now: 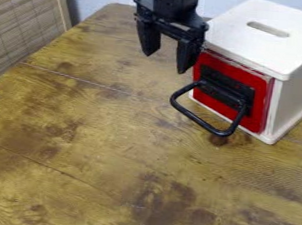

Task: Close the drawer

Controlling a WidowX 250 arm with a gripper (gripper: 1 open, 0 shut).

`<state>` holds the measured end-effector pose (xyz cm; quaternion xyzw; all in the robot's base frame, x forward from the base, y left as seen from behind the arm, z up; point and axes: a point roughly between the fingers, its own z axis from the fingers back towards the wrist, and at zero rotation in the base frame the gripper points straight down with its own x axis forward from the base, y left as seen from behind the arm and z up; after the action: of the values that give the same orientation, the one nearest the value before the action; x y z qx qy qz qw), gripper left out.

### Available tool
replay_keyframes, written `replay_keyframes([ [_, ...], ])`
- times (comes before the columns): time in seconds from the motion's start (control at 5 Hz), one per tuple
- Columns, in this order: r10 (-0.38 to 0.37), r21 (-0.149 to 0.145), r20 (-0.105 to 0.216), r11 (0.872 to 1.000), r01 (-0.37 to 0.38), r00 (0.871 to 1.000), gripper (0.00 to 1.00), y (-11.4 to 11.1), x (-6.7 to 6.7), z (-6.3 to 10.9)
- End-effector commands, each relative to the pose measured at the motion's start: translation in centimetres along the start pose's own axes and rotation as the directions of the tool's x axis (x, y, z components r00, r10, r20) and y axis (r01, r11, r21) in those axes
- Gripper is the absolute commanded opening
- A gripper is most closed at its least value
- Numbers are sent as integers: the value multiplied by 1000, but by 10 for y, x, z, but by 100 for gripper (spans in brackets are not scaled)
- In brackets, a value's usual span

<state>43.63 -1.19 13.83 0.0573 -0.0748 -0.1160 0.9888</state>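
One red drawer [252,85], facing lower left, wide

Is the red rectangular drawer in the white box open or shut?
Shut: the red drawer front looks flush with the white box.

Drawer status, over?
Gripper open, up left of the box in view, off the handle. Drawer looks shut, front at the box. Nothing seen blocking it.
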Motion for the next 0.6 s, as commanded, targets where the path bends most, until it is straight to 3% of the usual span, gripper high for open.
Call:
replay_keyframes([
  [0.0,26,66,129,997,-35,991,100,18,-4,47],
  [0.4,121,121,146,983,-139,982,100,45,-34,38],
])
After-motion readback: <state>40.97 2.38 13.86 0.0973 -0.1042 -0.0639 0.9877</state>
